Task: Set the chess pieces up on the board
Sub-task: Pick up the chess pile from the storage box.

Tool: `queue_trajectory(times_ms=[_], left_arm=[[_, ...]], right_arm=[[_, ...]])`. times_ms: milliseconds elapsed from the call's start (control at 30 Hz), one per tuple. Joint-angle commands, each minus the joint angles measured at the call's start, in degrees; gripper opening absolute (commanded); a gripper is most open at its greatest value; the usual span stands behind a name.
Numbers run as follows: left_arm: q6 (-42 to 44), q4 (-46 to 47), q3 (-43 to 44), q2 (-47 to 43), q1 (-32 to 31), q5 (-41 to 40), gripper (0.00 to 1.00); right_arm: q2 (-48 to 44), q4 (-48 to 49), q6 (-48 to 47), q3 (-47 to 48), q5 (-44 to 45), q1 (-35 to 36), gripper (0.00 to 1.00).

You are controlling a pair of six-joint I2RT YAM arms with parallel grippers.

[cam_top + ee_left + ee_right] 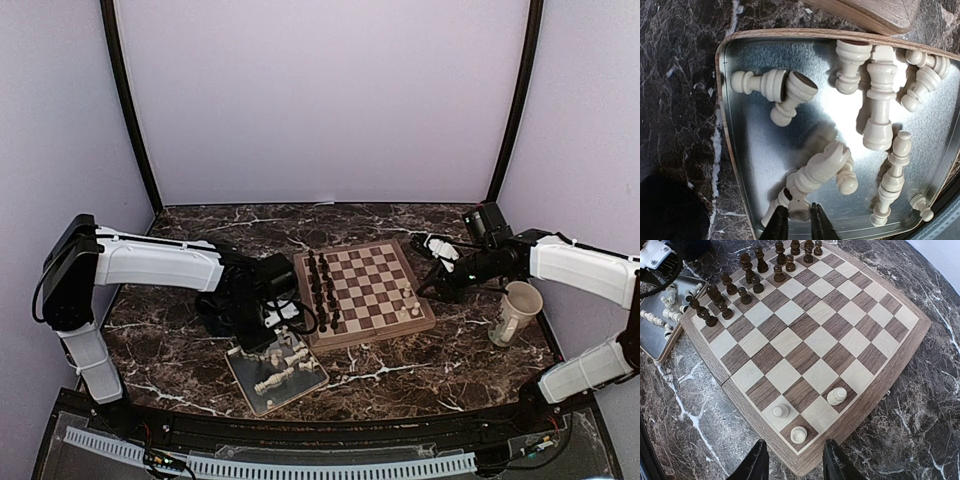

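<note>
My left gripper [798, 225] is down in the metal tray [760, 165], just off a corner of the board [860, 315]. Its fingers are nearly together with the top of one cream piece [799, 214] between them, but honestly I can't tell if it's clamped. Most of the white pieces [879, 100] lie tipped over in that tray. Three white ones [836, 396] stand in the board's edge rows by my right gripper [796, 462]. That one hangs over the border there, fingers apart, holding nothing. Dark pieces [747, 270] line the board's opposite side.
</note>
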Motion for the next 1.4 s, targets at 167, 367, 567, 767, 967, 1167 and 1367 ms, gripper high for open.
queue_trajectory(times_ms=[167,367,567,767,967,1167,1367], left_arm=[[0.95,1.04,-0.82,0.71,-0.16,0.53,0.18],[0.8,0.12,-0.33,-2.13,-0.16,1.48,0.08],[0.37,0.79,-1.0,-8.61,-0.16,3.31,0.04],[-0.88,3.31,-2.38,-12.27,-0.16,7.23,0.03],[-1.81,5.75,-3.9,-12.99,-0.16,8.35,0.03],[-5.67,9.12,-4.87,-13.4,0.2,10.28,0.02],[-10.25,12.49,-7.09,-13.65,2.4,14.11,0.02]], right_arm=[[0.56,1.37,-0.6,-0.21,-0.49,-0.3,0.39],[0.81,0.89,-0.39,0.51,-2.23,-0.32,0.38],[2.53,-3.86,0.25,6.58,-9.39,-0.01,0.37],[6.66,-8.0,0.92,12.52,-13.99,2.23,0.37],[10.23,-9.45,1.49,16.15,-14.94,6.59,0.37],[13.14,-8.34,4.88,20.78,-15.13,11.0,0.37],[15.16,-8.66,2.32,23.28,-12.26,16.53,0.38]])
